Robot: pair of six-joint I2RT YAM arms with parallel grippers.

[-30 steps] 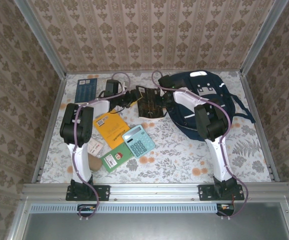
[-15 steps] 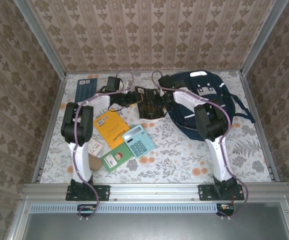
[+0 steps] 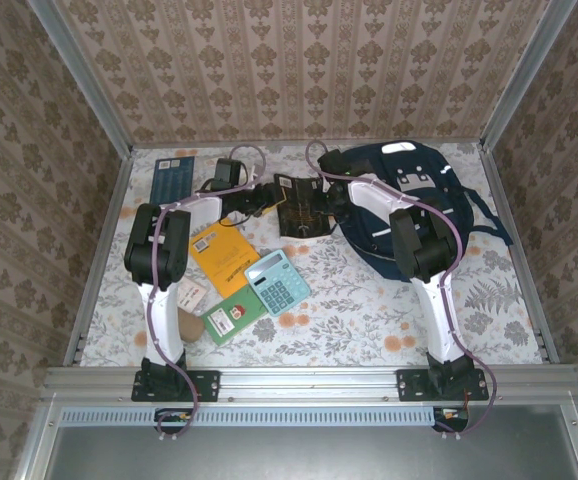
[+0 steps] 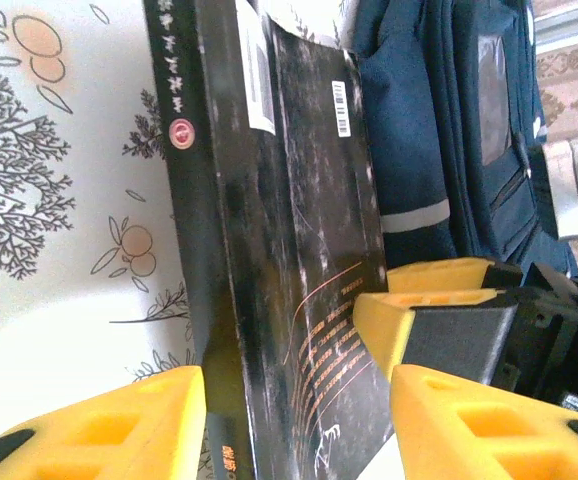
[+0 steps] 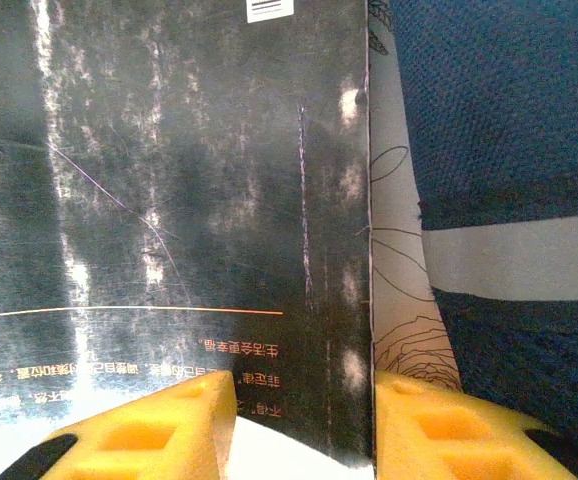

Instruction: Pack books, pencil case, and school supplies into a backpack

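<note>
A black book with gold lines point(image 3: 299, 208) hangs tilted between my two grippers, just left of the navy backpack point(image 3: 419, 185). My right gripper point(image 3: 326, 190) is shut on the book's edge nearest the backpack. In the right wrist view the cover point(image 5: 169, 180) runs down between my gripper point(image 5: 304, 400), with the backpack point(image 5: 509, 130) beside it. In the left wrist view my open left gripper point(image 4: 294, 400) straddles the spine end of the book point(image 4: 289, 200). The right gripper's fingers point(image 4: 419, 320) sit on the far edge, against the backpack point(image 4: 449, 120).
On the flowered cloth at front left lie an orange-yellow book point(image 3: 219, 255), a teal calculator point(image 3: 277, 282), a small green book point(image 3: 231, 315), a white card point(image 3: 191, 293) and the tan pencil case point(image 3: 189, 326). A dark blue book point(image 3: 174, 178) lies at back left.
The black book has hardly moved and looks about the same size and shape from above. My left gripper has moved in closer to its left end.
</note>
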